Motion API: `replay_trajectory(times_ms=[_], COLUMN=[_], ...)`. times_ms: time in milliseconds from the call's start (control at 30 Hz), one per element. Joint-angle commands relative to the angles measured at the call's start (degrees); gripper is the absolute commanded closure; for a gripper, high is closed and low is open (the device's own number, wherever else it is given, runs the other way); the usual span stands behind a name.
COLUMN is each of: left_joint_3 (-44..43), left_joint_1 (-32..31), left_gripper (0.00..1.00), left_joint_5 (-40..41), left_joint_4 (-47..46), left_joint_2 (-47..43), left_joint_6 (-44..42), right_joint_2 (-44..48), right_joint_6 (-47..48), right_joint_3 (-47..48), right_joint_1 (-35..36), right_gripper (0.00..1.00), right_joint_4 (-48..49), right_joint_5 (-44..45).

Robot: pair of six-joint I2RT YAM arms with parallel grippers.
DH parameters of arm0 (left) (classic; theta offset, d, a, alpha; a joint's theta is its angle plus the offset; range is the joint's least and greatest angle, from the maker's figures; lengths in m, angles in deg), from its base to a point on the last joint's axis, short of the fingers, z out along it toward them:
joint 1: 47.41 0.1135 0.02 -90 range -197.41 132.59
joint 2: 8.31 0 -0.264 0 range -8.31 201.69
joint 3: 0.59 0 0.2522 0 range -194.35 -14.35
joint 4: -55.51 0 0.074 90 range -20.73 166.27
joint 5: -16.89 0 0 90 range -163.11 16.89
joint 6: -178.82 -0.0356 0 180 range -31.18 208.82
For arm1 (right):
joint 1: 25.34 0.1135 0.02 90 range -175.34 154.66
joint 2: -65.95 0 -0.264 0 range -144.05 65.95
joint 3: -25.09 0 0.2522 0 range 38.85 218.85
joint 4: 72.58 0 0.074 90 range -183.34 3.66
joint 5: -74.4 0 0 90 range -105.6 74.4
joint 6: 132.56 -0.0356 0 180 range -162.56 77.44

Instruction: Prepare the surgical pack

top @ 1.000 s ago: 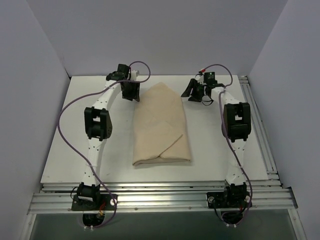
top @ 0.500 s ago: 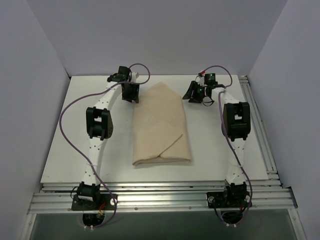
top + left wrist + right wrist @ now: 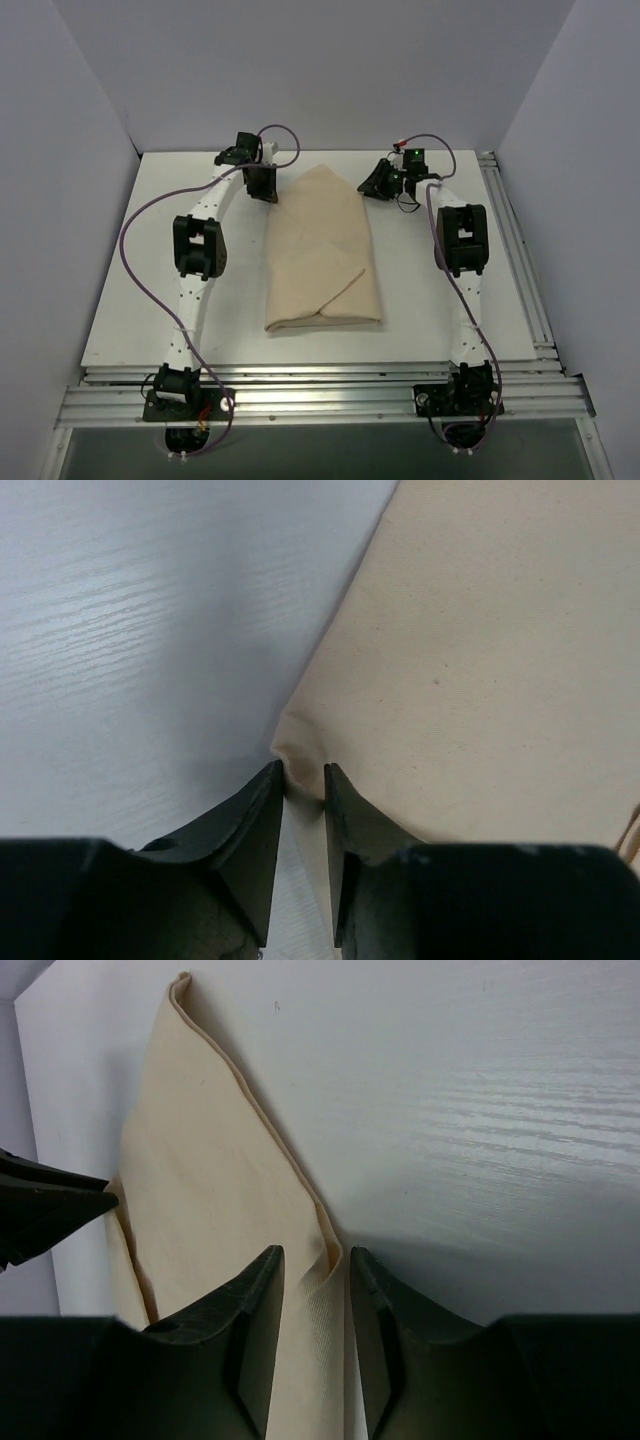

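Observation:
The surgical pack is a tan cloth bundle [image 3: 325,250], folded shut with a point at its far end, lying mid-table. The steel tray, forceps, gauze pads and green packets are not visible. My left gripper [image 3: 262,188] is at the bundle's far left edge. In the left wrist view its jaws [image 3: 302,770] are nearly closed on a small bunch of the cloth edge [image 3: 480,660]. My right gripper [image 3: 372,186] is at the far right edge. Its jaws [image 3: 316,1252] are nearly closed on a raised fold of the cloth [image 3: 200,1180].
The white table [image 3: 150,300] has walls at the back and sides and metal rails [image 3: 320,395] at the near edge and right side. One left gripper finger [image 3: 50,1210] shows at the left of the right wrist view, across the cloth.
My right gripper has moved left and slightly away, onto the cloth's far right edge, and narrowed. My left gripper has narrowed at the left edge.

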Motion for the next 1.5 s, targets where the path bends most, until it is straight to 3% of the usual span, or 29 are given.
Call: replay_trajectory(times_ms=[0, 233, 300, 333, 367, 800, 1033, 1467], left_joint_3=[-1.8, -1.7, -1.3, -0.6, -0.5, -1.2, -6.3, 18.4], left_joint_1=[0.7, 0.6, 0.5, 0.5, 0.3, -0.7, -0.8, -2.0], left_gripper=[0.69, 0.89, 0.96, 0.98, 0.98, 0.98, 0.98, 0.98], left_joint_5=[-3.9, -3.3, -3.6, -3.7, -3.7, -1.1, -2.2, -6.2], left_joint_4=[-3.0, -4.4, -4.8, -5.0, -5.1, -2.9, 0.3, 3.3], left_joint_2=[0.1, -1.9, -3.0, -3.3, -3.8, -10.2, -10.2, -30.9], left_joint_6=[0.0, -0.2, -0.7, -0.8, -1.0, -7.6, -7.9, -16.5], right_joint_2=[-2.3, -2.7, -2.4, -2.2, -1.5, 7.3, 10.9, 31.9], right_joint_6=[-1.2, 0.1, 0.9, 1.3, 1.4, 2.2, 2.2, 6.9], right_joint_3=[0.8, 2.1, 1.8, 1.5, 1.1, -1.4, -0.7, -26.5], right_joint_1=[1.3, 2.8, 3.1, 3.2, 3.1, 1.0, 0.9, 1.5], right_gripper=[0.71, 0.79, 0.87, 0.96, 1.00, 1.00, 1.00, 1.00], right_joint_4=[-1.0, -2.8, -3.9, -3.9, -3.9, -1.6, 0.7, 5.7], right_joint_5=[-1.0, -2.1, -1.3, -1.1, -0.7, -0.2, -1.8, -4.3])
